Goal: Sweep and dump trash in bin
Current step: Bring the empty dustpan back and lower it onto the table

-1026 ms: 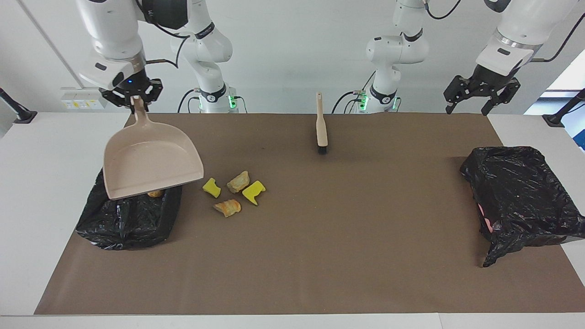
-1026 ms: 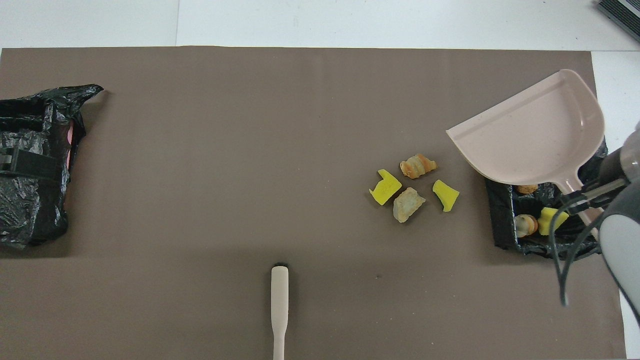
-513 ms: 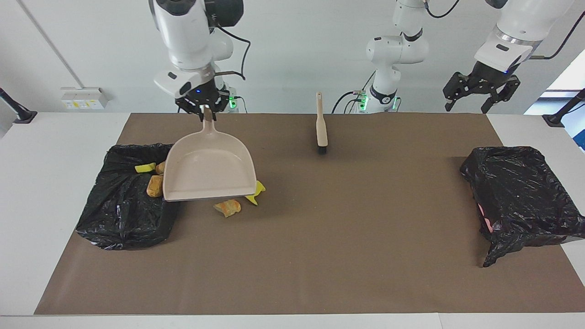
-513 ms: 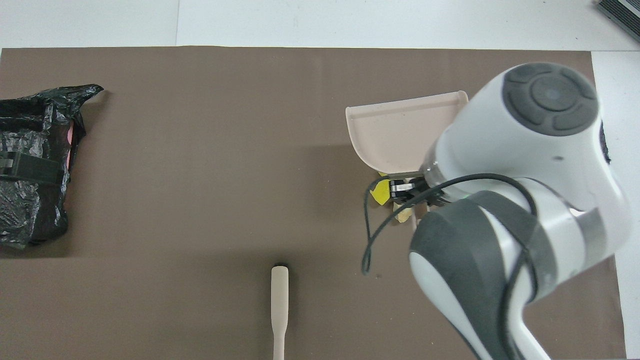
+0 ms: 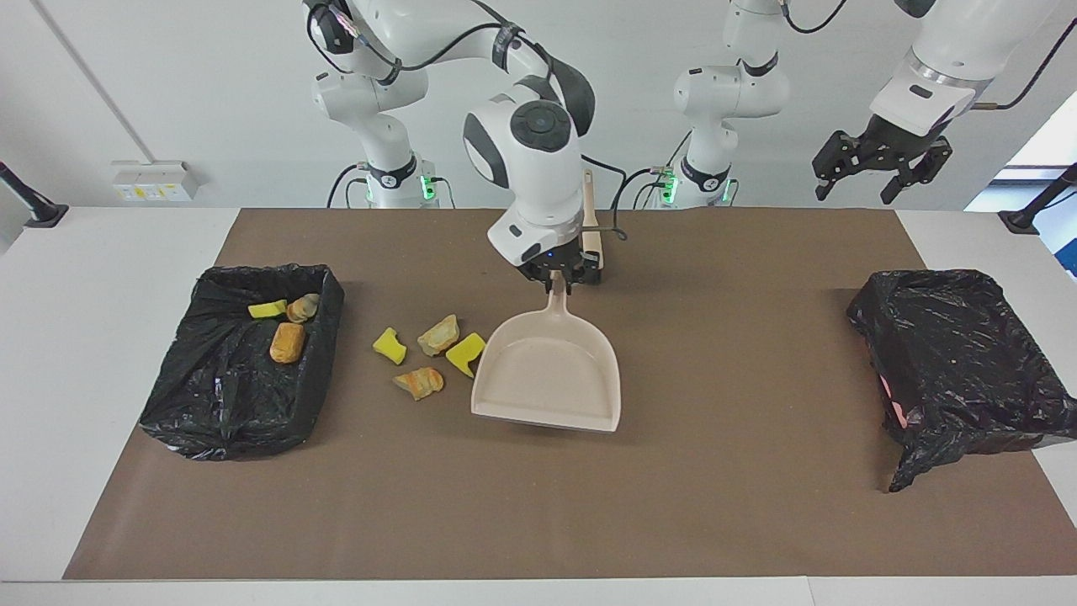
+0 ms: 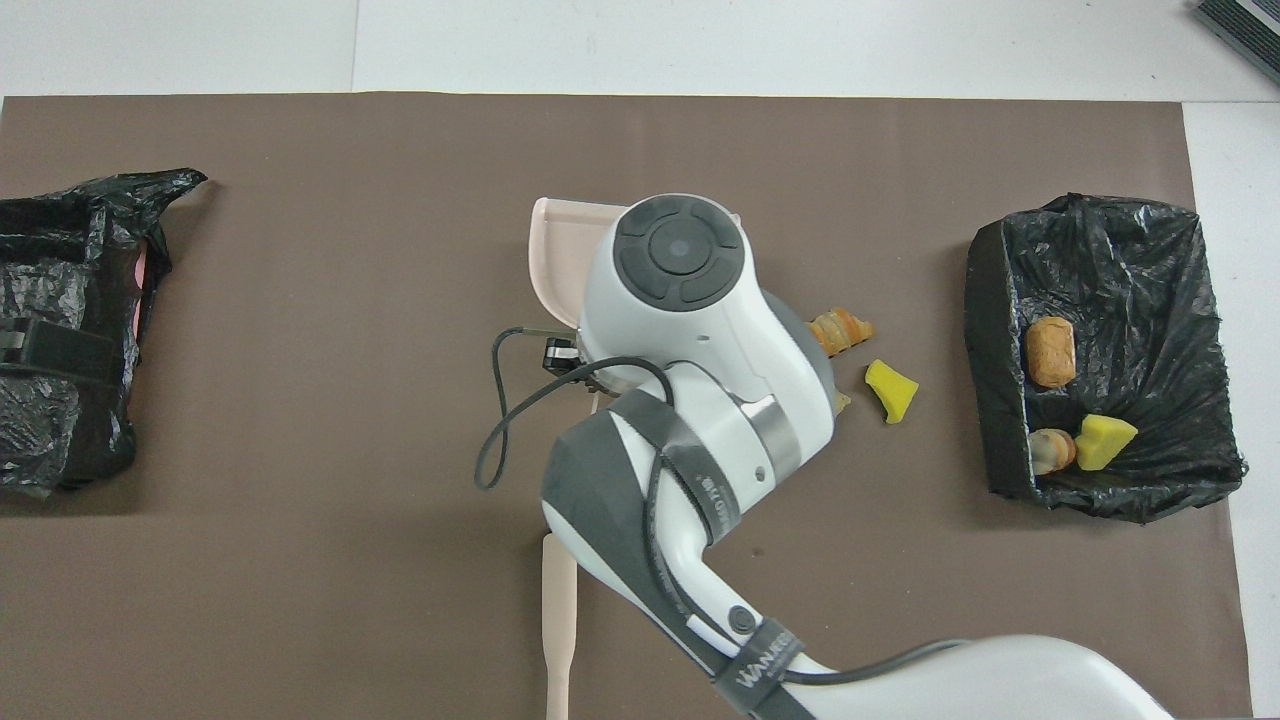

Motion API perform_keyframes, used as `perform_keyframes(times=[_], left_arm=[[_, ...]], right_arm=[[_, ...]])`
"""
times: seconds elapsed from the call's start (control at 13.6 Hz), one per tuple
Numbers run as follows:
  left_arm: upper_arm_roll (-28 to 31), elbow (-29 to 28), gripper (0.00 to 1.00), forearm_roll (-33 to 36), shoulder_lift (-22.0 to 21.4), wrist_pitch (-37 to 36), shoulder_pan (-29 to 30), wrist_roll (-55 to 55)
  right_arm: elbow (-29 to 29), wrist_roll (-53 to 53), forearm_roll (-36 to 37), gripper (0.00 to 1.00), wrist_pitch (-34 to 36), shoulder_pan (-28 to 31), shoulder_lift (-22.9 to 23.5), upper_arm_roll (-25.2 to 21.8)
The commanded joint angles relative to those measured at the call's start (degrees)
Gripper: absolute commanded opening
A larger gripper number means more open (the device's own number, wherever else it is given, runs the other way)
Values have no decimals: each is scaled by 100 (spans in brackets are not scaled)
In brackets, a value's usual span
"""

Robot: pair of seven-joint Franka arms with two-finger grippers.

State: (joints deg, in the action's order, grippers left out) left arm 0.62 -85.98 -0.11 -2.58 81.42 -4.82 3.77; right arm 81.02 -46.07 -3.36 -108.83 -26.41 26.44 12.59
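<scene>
My right gripper [image 5: 558, 279] is clamped on the thin handle of the beige plastic dustpan [image 5: 547, 374], whose scoop sits low over the middle of the brown table mat [image 5: 538, 505], its open lip turned away from my bases; whether the pan touches the mat I cannot tell. Just beside the pan, toward my right arm's end of the table, lies the loose trash: a bright yellow sponge chunk [image 5: 465, 353] right against the pan's side, a pale tan bread-like lump [image 5: 438, 334], another yellow sponge chunk [image 5: 389, 345] and an orange-striped bread-like lump [image 5: 418, 382]. Past them sits the black-bag-lined bin [image 5: 240, 412], holding a yellow chunk [image 5: 267, 310], a tan lump [image 5: 302, 308] and an orange-brown lump [image 5: 287, 342]. The beige-handled brush [image 6: 559, 620] lies nearer to my bases than the pan, partly hidden by my right arm. My left gripper [image 5: 872, 181] waits up in the air with its fingers apart, above my left end of the table, where a second black-bagged bin [image 5: 959, 362] sits
</scene>
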Motion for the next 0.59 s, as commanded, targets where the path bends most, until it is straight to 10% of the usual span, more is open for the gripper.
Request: perform_keyframes(times=[0.0, 0.51], left_arm=[[-71, 99, 100, 46, -23, -38, 25, 37], [-71, 90, 100, 55, -32, -56, 78, 10]], right_arm=[[-315, -349, -130, 0, -628, -337, 641, -46], [-18, -44, -15, 2, -1438, -654, 898, -47]])
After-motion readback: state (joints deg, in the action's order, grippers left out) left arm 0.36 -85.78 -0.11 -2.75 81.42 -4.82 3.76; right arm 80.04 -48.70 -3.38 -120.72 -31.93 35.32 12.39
